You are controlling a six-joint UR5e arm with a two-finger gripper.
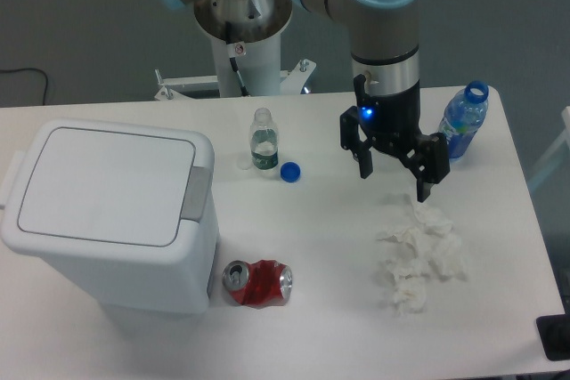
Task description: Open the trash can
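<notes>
The trash can (107, 211) is a large white rectangular bin at the left of the table, its flat lid shut and a grey latch tab (197, 193) on its right edge. My gripper (394, 181) hangs well to the right of it, above the table near the crumpled tissue, pointing down. Its two black fingers stand apart with nothing between them, so it is open.
A crushed red soda can (258, 283) lies just right of the bin's base. A small clear bottle (262, 141) and its blue cap (289, 171) stand mid-table. Crumpled white tissue (419, 260) lies below the gripper. A blue bottle (463, 122) stands at the right.
</notes>
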